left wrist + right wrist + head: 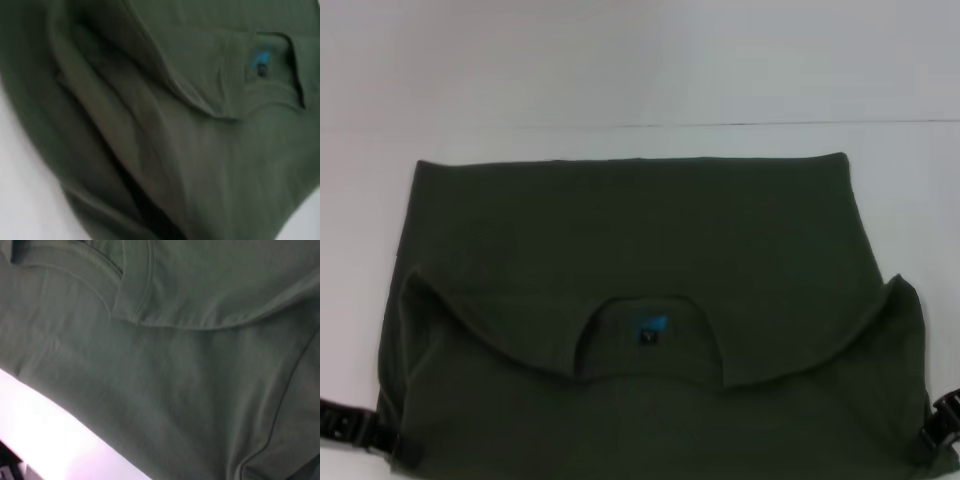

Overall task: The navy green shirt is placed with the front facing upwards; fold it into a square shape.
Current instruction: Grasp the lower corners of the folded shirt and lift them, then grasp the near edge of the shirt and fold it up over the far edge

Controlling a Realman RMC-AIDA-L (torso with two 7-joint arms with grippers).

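Note:
The navy green shirt (640, 230) lies across the white table, its upper part doubled over toward me so a curved folded edge runs across the lower half. The ribbed collar (645, 305) with a small dark and blue label (650, 328) shows at the centre. My left gripper (360, 430) is at the shirt's near left corner and my right gripper (940, 430) at its near right corner, both mostly cut off by the picture's edge. The left wrist view shows creased cloth (200, 165) and the label (260, 60). The right wrist view shows the fold (175, 390).
The white table (620, 60) stretches beyond the shirt to a far edge line. Bare table also shows beside the cloth in the left wrist view (20, 200) and in the right wrist view (60, 440).

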